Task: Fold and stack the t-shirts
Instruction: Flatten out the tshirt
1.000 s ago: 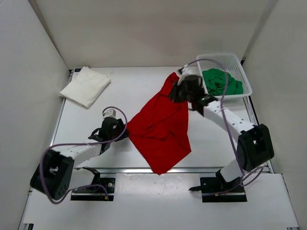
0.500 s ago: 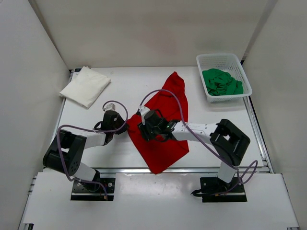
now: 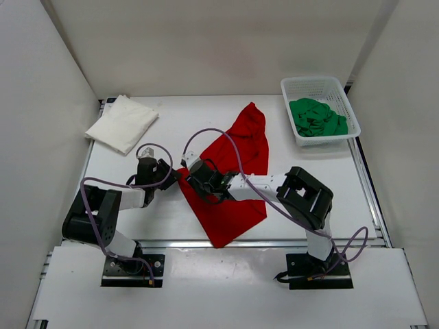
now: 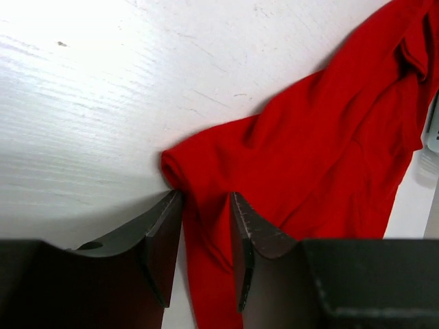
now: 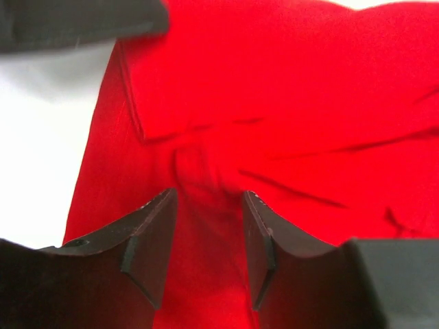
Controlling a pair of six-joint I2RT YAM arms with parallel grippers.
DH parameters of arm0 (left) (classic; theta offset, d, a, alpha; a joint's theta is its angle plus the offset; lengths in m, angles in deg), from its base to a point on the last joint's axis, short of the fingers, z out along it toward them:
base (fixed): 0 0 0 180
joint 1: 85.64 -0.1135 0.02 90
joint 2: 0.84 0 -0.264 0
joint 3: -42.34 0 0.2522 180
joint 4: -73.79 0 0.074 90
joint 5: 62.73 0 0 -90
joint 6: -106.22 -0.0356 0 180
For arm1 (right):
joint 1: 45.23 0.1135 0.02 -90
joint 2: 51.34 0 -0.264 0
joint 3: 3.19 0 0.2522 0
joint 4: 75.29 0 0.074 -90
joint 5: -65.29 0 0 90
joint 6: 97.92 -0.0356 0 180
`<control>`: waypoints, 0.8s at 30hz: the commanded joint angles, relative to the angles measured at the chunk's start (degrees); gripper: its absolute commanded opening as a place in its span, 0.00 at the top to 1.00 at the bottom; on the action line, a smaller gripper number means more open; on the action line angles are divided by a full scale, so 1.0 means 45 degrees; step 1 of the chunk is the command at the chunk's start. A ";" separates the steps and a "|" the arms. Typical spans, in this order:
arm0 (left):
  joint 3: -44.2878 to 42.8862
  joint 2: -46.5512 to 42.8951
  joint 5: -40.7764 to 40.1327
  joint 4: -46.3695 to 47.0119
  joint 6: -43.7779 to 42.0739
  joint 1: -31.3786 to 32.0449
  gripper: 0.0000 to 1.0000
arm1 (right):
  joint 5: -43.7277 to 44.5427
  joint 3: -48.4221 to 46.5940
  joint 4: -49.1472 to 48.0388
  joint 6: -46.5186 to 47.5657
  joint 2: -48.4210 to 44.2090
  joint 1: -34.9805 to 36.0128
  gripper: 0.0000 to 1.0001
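Red shirt (image 3: 254, 147) lying rumpled, left corner partly covered.
L gripper (image 4: 204, 233) straddling cloth edge, grip unclear; R gripper (image 5: 206, 233) hanging parted over folds; white table (image 3: 178, 123), walls (image 3: 206, 41) enclosing.

I read the red t-shirt (image 3: 233, 171) as one plain bright red with no print, darker only along its creases. The white t-shirt (image 3: 122, 123) is plain too, a touch off-white beside the white surface (image 3: 178, 123). In my left wrist view that surface shows faint grey streaks and a few small specks. The green t-shirt (image 3: 315, 118) is a solid vivid green. The basket (image 3: 321, 85) is white with an open lattice pattern. The left pincer (image 4: 206, 199) and the right pincer (image 5: 209, 199) both have dark grey, nearly black fingers. The left arm (image 3: 130, 197) and right arm (image 3: 260, 185) are white and black, and the cables (image 3: 214, 130) are purple.
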 commanded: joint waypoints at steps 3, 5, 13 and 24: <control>0.0426 -0.0570 0.0474 0.0381 0.0273 -0.0363 0.56 | 0.0875 -0.0875 -0.0545 0.0606 0.0460 0.0407 0.60; 0.0524 -0.0590 0.0494 0.0497 0.0235 -0.0325 0.57 | 0.0932 -0.0796 -0.0643 0.0703 0.0479 0.0564 0.59; 0.0778 -0.0726 0.0534 0.0673 0.0391 -0.0579 0.57 | 0.0816 -0.1577 -0.0448 0.0938 0.1183 0.0701 0.58; 0.0915 -0.0746 0.0592 0.0771 0.0391 -0.0734 0.58 | 0.1558 -0.1832 -0.0369 0.0783 0.1651 0.0350 0.60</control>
